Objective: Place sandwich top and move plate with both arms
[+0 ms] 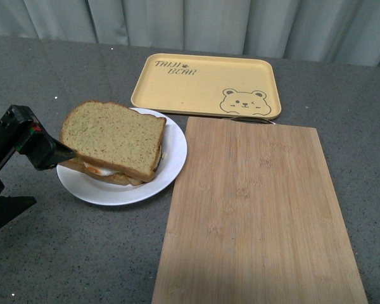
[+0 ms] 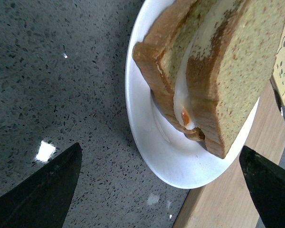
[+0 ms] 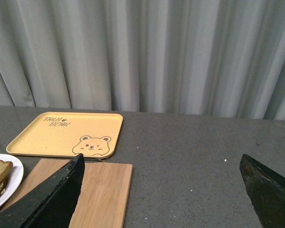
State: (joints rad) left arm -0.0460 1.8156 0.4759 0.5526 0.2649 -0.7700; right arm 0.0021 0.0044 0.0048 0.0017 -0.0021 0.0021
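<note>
Front view: white plate [image 1: 171, 172] sits on the grey worktop [image 1: 82, 253]. The sandwich top [image 1: 114, 136] lies on the plate, stacked at a tilt on a lower slice [image 1: 123, 178] w/ a bit of white egg [image 1: 100, 170] showing between them. The top slice is skewed a little vs. the lower one. Left gripper [image 1: 54, 151] comes in from the side of the plate away from the wooden board [image 1: 259, 215], its tip at the plate rim by the sandwich edge. Can't tell contact here. The board lies just beside the plate, its edge at or under the rim. Yellow tray [image 1: 196, 82] w/ bear drawing is behind the plate, near but apart. Right arm not in this view.

Left wrist view: left gripper [image 2: 160, 147] jaws are spread wide, nothing between them. The plate [image 2: 147, 142] and sandwich top [image 2: 247, 61] are just ahead of the tips. Egg [image 2: 183, 95] w/ an orange spot shows between the slices. The plate rim overlaps the board [image 2: 228, 199] edge.

Right wrist view: right gripper [image 3: 161, 156] jaws are spread wide and empty, well apart from the plate [image 3: 12, 183], which shows only as a sliver at the frame edge w/ some bread on it. Board [image 3: 104, 190] and tray [image 3: 61, 137] lie beside the plate. Grey curtain [image 3: 142, 52] behind.
</note>
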